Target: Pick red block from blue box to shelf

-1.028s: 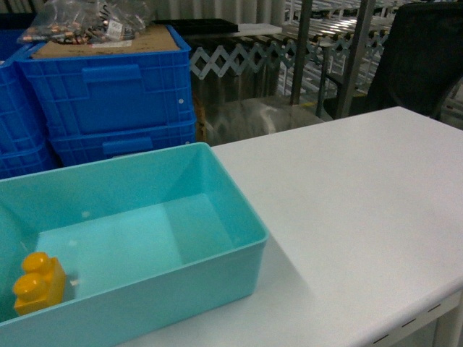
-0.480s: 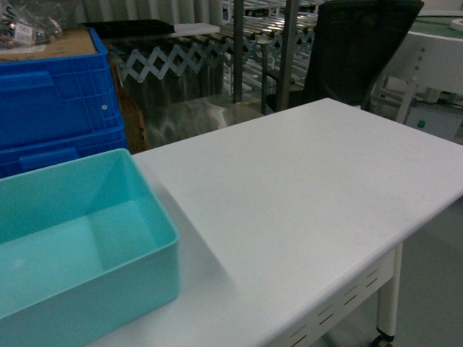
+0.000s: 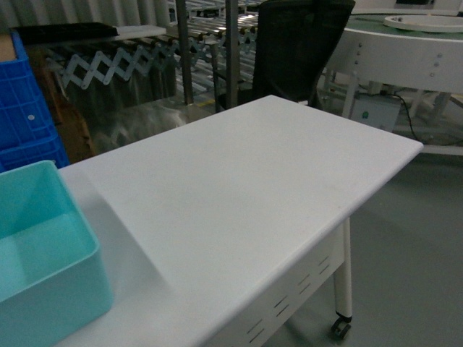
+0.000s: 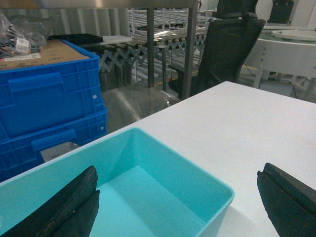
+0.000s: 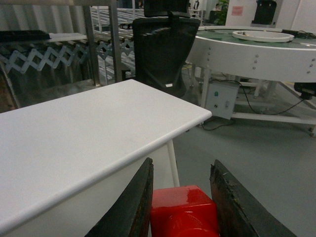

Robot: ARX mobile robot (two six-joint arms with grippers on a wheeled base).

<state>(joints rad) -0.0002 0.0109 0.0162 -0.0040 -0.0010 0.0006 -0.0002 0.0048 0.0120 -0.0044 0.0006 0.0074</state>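
While our right pincer (image 5: 180,197) hangs out past the white table (image 5: 74,133), its two dark fingers (image 5: 136,202) are clamped on the red block (image 5: 183,211), which sits between them with the table edge up and to their left (grey floor lies beyond). Our left pincer (image 4: 177,197) is spread wide, one finger (image 4: 69,205) low at each side of its view, and the blue box (image 4: 168,163) lies just ahead between them, nothing visible inside. Behind that box stand dark blue crates (image 4: 49,103). A black chair (image 5: 163,44) faces our right pincer.
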